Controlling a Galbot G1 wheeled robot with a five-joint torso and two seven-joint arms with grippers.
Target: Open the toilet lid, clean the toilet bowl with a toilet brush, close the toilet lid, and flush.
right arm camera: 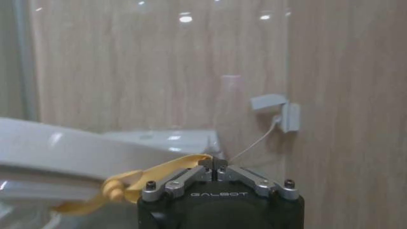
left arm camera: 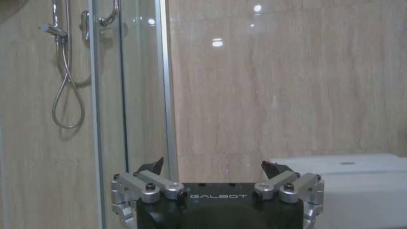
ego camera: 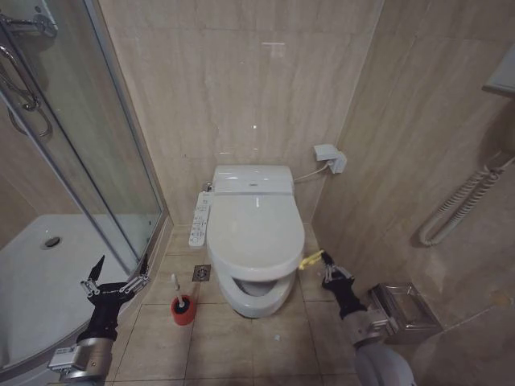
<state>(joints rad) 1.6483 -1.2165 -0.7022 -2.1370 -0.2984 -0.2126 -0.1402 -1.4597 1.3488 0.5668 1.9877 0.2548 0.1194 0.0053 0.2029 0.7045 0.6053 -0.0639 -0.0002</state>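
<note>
The white toilet lid (ego camera: 256, 229) is tilted up a little at its front, and the toilet bowl (ego camera: 256, 296) shows beneath it. My right gripper (ego camera: 325, 262) is at the lid's front right edge, shut on the yellow loop (ego camera: 311, 260). In the right wrist view the gripper (right arm camera: 214, 163) pinches the yellow loop (right arm camera: 130, 179), which runs to the raised lid (right arm camera: 70, 150). The toilet brush (ego camera: 182, 304) stands in its red holder (ego camera: 183, 314) on the floor left of the bowl. My left gripper (ego camera: 117, 281) hangs open and unloaded near the shower door, also seen open in the left wrist view (left arm camera: 213, 167).
A long white button panel (ego camera: 199, 219) sticks out on the toilet's left side, with a floor drain (ego camera: 201, 273) below it. The glass shower door (ego camera: 105, 161) and white shower tray (ego camera: 48, 265) stand to the left. A wall socket (ego camera: 330, 157) and a metal paper holder (ego camera: 406, 310) are on the right.
</note>
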